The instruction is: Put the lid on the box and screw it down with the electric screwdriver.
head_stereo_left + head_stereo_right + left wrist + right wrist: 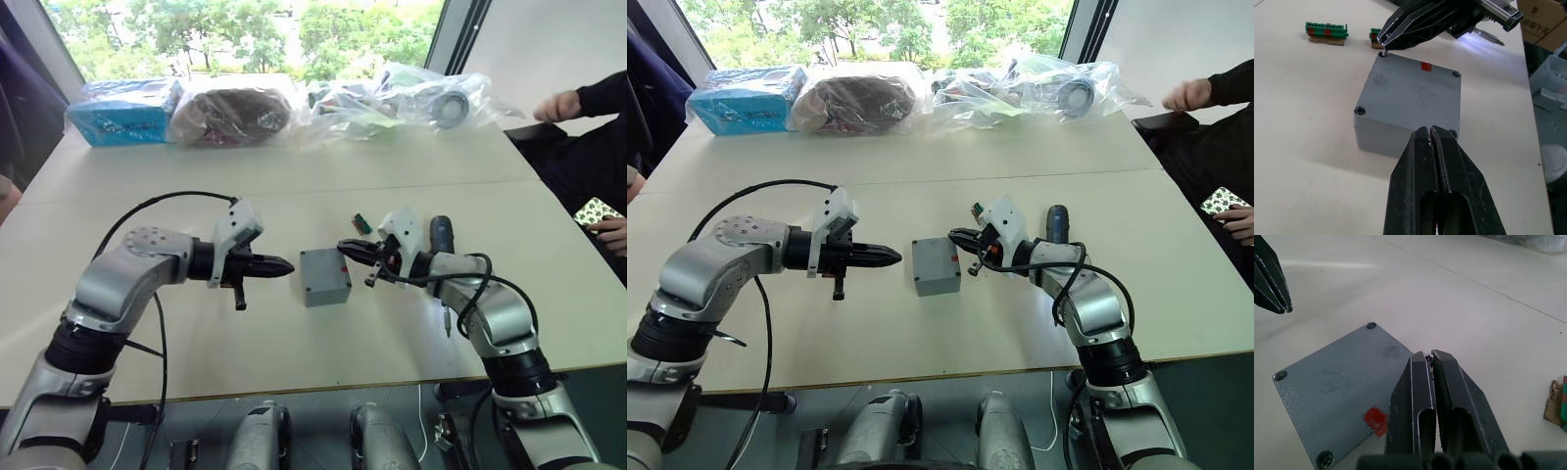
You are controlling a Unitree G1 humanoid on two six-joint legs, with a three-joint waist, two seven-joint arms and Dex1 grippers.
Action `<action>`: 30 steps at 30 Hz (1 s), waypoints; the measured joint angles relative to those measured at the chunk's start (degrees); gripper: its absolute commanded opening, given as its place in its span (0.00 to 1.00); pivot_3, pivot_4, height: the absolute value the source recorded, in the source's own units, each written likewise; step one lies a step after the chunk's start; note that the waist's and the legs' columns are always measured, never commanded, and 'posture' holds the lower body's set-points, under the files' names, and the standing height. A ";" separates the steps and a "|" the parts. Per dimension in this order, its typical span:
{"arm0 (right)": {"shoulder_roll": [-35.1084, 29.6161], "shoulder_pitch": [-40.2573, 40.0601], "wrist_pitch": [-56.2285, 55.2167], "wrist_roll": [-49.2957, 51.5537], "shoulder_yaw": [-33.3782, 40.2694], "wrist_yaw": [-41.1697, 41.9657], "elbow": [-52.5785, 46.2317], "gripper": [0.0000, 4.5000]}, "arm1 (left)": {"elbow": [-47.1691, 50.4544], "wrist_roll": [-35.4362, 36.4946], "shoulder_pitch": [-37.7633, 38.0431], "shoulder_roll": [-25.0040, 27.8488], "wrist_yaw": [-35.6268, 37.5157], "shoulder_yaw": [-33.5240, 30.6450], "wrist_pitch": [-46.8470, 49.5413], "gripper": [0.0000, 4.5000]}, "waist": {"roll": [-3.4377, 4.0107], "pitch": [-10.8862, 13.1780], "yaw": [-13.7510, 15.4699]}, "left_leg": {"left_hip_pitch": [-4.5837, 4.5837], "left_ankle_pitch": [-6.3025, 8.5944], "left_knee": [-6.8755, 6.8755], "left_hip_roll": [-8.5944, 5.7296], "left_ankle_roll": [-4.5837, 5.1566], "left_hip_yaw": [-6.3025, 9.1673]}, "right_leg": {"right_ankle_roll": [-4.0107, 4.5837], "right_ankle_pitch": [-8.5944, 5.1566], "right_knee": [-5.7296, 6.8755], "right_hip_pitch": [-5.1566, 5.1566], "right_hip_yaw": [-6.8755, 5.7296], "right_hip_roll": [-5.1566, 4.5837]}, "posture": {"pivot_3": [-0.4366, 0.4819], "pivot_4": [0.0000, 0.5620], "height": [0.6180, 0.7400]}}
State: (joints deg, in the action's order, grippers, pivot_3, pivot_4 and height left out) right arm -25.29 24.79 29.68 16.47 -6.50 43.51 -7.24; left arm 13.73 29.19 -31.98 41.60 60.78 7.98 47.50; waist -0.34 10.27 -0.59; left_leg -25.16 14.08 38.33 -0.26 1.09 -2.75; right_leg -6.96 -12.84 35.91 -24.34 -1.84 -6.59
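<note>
Here, near the middle of the desk toward its front edge, the left gripper (282, 265) hovers with its fingers pressed together and empty, pointing at the left side of the box (325, 276), on which the lid (1413, 94) already sits flush. On the box's right, the right gripper (345, 246), fingers pinched on what looks like a small screw, touches the lid's far right corner hole. The electric screwdriver (442, 238) lies just beyond, its long axis running front to back, nearer the right arm.
</note>
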 measured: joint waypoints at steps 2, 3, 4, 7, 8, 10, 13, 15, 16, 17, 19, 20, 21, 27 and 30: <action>0.12 0.00 -0.18 -0.05 -0.02 -0.20 0.46 0.02 | 0.00 0.00 0.07 -0.05 -0.04 0.00 -0.35 0.00 | 0.00 0.00 -0.01 | 0.00 0.00 0.00 0.00 0.00 0.00 | 0.00 0.00 0.00 0.00 0.00 0.00 | 0.48 0.27 1.00; 0.27 0.00 -0.31 -0.14 -0.02 -0.31 0.80 0.02 | 0.00 0.00 0.07 -0.07 -0.06 0.00 -0.43 0.00 | 0.00 0.00 -0.01 | 0.00 0.00 0.00 0.00 0.00 0.00 | 0.00 0.00 0.00 0.00 0.00 0.00 | 0.48 0.27 1.00; 0.48 0.00 -0.37 -0.24 -0.03 -0.35 1.09 0.02 | 0.00 0.00 0.09 -0.08 -0.09 0.00 -0.51 0.00 | 0.00 0.00 -0.01 | 0.00 0.00 0.00 0.00 0.00 0.00 | 0.00 0.00 0.00 0.00 0.00 0.00 | 0.48 0.27 1.00; 0.64 0.01 -0.89 -0.48 -0.07 -0.39 1.59 0.07 | 0.00 0.00 0.15 -0.10 -0.25 0.00 -0.58 0.00 | 0.00 0.00 0.00 | 0.00 0.00 0.00 0.00 0.00 0.00 | 0.00 0.00 0.00 0.00 0.00 0.00 | 0.48 0.27 1.00; 0.66 0.01 -1.03 -0.50 -0.07 -0.39 1.68 0.14 | 0.00 0.00 0.17 -0.11 -0.32 0.01 -0.59 0.00 | 0.00 0.00 0.00 | 0.00 0.00 0.00 0.00 0.00 0.00 | 0.00 0.00 0.00 0.00 0.00 0.00 | 0.48 0.27 1.00; 0.64 0.04 -1.11 -0.48 -0.06 -0.38 1.74 0.27 | -0.02 0.00 0.17 -0.13 -0.43 0.01 -0.60 0.00 | 0.00 0.00 -0.01 | 0.00 0.00 0.00 0.00 0.00 0.00 | 0.00 0.00 0.00 0.00 0.00 0.00 | 0.48 0.27 1.00; 0.46 0.10 -0.90 -0.40 0.08 -0.38 1.69 0.53 | -0.07 0.01 0.16 -0.34 -0.67 0.01 -0.59 0.00 | 0.00 0.00 -0.02 | 0.00 0.00 0.00 0.01 0.00 0.00 | 0.00 0.00 0.00 0.00 0.00 0.00 | 0.48 0.27 1.00; 0.10 0.11 -0.07 -0.33 0.39 -0.44 1.25 0.69 | -0.09 0.03 0.15 -0.59 -0.83 0.01 -0.58 0.00 | 0.00 0.00 -0.01 | 0.00 0.00 0.00 0.01 0.00 0.00 | 0.00 0.00 0.00 0.00 0.00 0.00 | 0.48 0.27 1.00; -0.19 0.11 0.25 -0.26 0.55 -0.47 0.99 0.78 | -0.11 0.04 0.11 -0.71 -0.90 0.01 -0.58 0.00 | 0.00 0.00 0.00 | 0.00 0.00 0.00 0.01 0.00 0.00 | 0.00 0.00 0.00 0.00 0.00 0.00 | 0.48 0.27 1.00; -0.76 0.10 1.05 0.02 0.78 -0.44 0.59 0.78 | -0.17 0.04 0.05 -0.87 -0.95 0.01 -0.58 0.00 | 0.00 0.00 0.03 | 0.00 0.00 0.00 0.01 0.00 0.00 | 0.00 0.00 0.00 0.00 0.00 0.00 | 0.48 0.27 1.00; -1.97 0.08 3.30 0.82 1.51 -0.40 -0.64 0.78 | -0.26 0.04 -0.13 -1.27 -1.03 0.04 -0.58 0.00 | 0.00 0.00 0.04 | 0.00 0.00 0.00 0.01 0.00 0.00 | 0.00 0.00 0.00 0.00 0.00 0.00 | 0.48 0.27 1.00; -2.68 0.03 5.44 2.11 2.44 -0.45 -2.02 0.78 | -0.28 0.04 -0.31 -1.45 -1.03 0.08 -0.59 0.00 | 0.00 0.00 0.07 | 0.00 0.00 0.00 0.02 0.00 0.01 | 0.00 0.00 0.00 0.00 0.00 0.00 | 0.48 0.27 1.00; -3.08 0.06 7.06 3.20 3.57 -0.53 -3.23 0.78 | -0.29 0.04 -0.39 -1.54 -1.03 0.09 -0.59 0.00 | 0.00 0.00 0.07 | 0.00 0.00 0.00 0.03 0.00 0.01 | 0.00 0.00 0.00 0.00 0.00 0.00 | 0.48 0.27 1.00; -13.20 5.99 33.61 15.01 15.93 -4.22 -10.35 0.99 | -0.01 0.82 -3.64 -1.61 1.46 0.27 -0.75 0.00 | 0.00 0.01 0.34 | -0.01 0.00 0.03 0.05 0.01 0.00 | 0.00 0.00 0.01 0.01 0.00 -0.08 | 0.48 0.27 1.00; -18.76 11.97 48.43 16.12 18.22 -7.05 -8.04 0.99 | 0.49 0.89 -4.52 -1.77 2.98 1.02 -1.82 0.00 | 0.00 0.00 0.16 | 0.00 0.01 0.00 0.06 0.02 0.00 | 0.03 -0.01 -0.01 -0.01 0.00 -0.06 | 0.48 0.27 1.00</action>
State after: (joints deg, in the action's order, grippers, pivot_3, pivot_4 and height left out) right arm -44.05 36.76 78.12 32.59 11.72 36.46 -15.28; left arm 14.21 30.08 -36.50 39.83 63.75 9.00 45.68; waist -0.34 10.27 -0.43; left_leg -25.16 14.09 38.33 -0.20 1.11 -2.75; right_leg -6.93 -12.86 35.90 -24.35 -1.84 -6.65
